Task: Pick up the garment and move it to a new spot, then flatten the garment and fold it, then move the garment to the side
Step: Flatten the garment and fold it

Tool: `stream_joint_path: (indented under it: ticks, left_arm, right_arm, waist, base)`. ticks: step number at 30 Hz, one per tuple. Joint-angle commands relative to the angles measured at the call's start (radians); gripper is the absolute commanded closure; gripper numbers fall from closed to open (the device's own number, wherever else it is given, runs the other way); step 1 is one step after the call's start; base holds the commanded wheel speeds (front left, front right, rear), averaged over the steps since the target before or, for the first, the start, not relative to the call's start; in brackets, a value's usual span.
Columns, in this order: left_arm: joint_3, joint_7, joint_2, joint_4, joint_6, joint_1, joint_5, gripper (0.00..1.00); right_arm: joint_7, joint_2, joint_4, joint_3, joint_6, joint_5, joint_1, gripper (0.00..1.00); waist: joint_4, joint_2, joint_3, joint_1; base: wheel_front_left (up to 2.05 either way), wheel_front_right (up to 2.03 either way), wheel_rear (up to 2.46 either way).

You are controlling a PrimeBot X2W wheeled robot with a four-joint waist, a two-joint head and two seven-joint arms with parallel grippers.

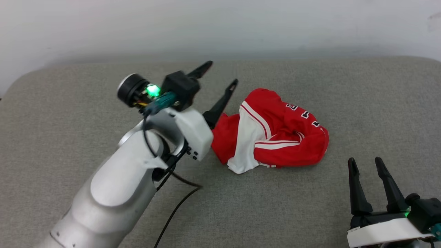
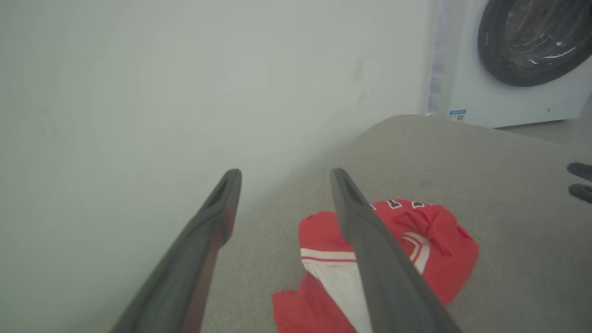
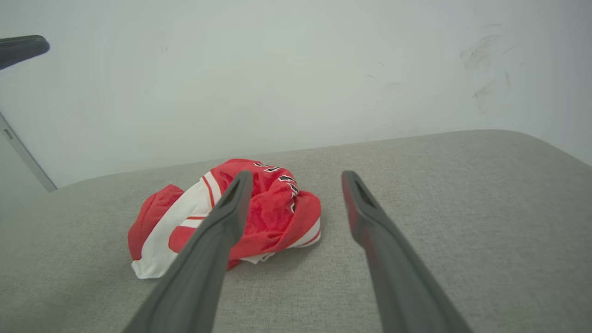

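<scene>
Crumpled shirt (image 1: 286,137) looks light, limp and grippy, so I'd pinch a raised fold on top; left claw (image 1: 222,73) and right claw (image 1: 365,159) both spread, empty.

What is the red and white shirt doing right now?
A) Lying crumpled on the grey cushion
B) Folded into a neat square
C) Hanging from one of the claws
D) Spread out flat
A: the garment sits bunched in a rumpled heap on the grey cushion.
</scene>
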Motion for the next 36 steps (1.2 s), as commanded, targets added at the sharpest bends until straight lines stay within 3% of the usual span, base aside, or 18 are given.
stream_joint_path:
  ticks: [1,11,19,24,33,36]
  left_arm:
    - [-0.062,0.044,0.02,0.005,0.0,-0.046,-0.047,0.0]
    - [-0.479,0.398,0.125,0.017,-0.001,-0.276,-0.389,0.0]
    - [-0.687,0.594,0.189,-0.024,-0.001,-0.369,-0.573,0.0]
    - [-0.712,0.655,0.204,-0.033,-0.001,-0.366,-0.563,0.0]
    - [-0.728,0.83,0.227,-0.014,-0.001,-0.24,-0.414,0.0]
    - [-0.733,0.829,0.245,0.004,-0.001,-0.224,-0.421,0.0]
  right_arm:
    - [-0.002,0.002,-0.003,0.002,0.0,0.002,-0.018,0.0]
    - [-0.002,0.002,-0.01,0.02,0.0,0.01,-0.08,0.0]
    - [-0.002,0.002,-0.017,0.028,0.0,0.024,-0.117,0.0]
    - [-0.002,0.002,-0.023,0.035,0.0,0.028,-0.149,0.0]
    - [-0.002,0.002,-0.025,0.036,0.0,0.034,-0.192,0.0]
    - [-0.002,0.002,-0.023,0.033,0.0,0.035,-0.191,0.0]
  waist:
    - [-0.016,0.0,0.023,-0.0001]
    - [-0.062,0.0,0.101,-0.0001]
    - [-0.101,0.0,0.178,-0.0001]
    - [-0.124,0.0,0.225,-0.0001]
    - [-0.154,0.0,0.289,-0.0001]
    - [-0.155,0.0,0.295,-0.0001]
  base:
    - [0.0,0.0,0.0]
    - [0.0,0.0,0.0]
    - [0.0,0.0,0.0]
    - [0.0,0.0,0.0]
    - [0.0,0.0,0.0]
    - [0.0,0.0,0.0]
